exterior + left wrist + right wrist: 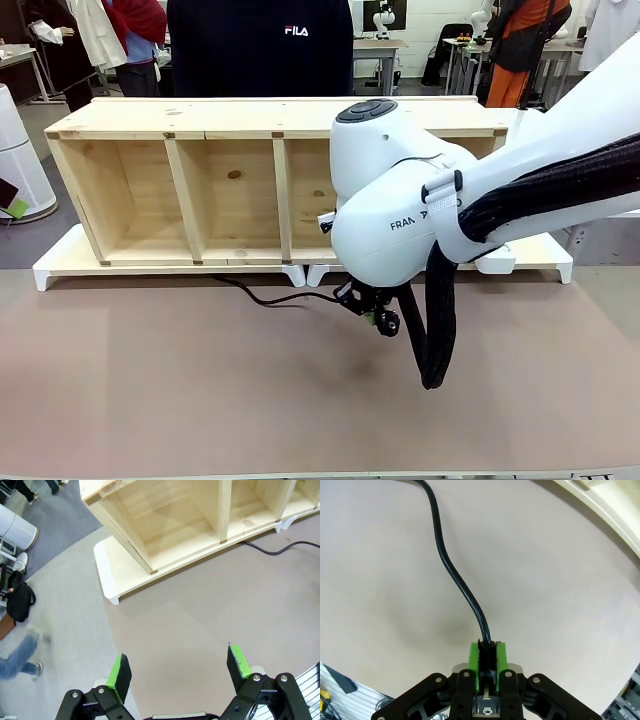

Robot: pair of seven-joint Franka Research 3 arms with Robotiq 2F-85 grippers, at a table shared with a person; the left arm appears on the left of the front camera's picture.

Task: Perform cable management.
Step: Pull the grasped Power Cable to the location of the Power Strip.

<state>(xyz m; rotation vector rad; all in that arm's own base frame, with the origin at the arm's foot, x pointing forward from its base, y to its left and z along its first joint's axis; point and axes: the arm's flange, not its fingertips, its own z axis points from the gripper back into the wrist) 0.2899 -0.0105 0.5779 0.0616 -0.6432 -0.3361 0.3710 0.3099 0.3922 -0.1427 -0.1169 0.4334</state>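
Note:
A thin black cable [268,297] runs from under the wooden shelf [200,180] across the brown mat to my right gripper [377,312], which is shut on its end just above the mat. In the right wrist view the cable [455,575] curves away from the green pads [473,660] that clamp it; my right gripper [487,652] hides the plug. My left gripper [177,667] hangs open high over the mat with nothing between its fingers, and a stretch of the cable [280,549] lies by the shelf's foot.
The shelf lies on its side on white supports [60,268] along the table's far edge, with a person in a dark top [260,45] behind it. The right arm's ribbed hose [435,330] hangs beside the gripper. Bare brown mat [150,380] spreads in front.

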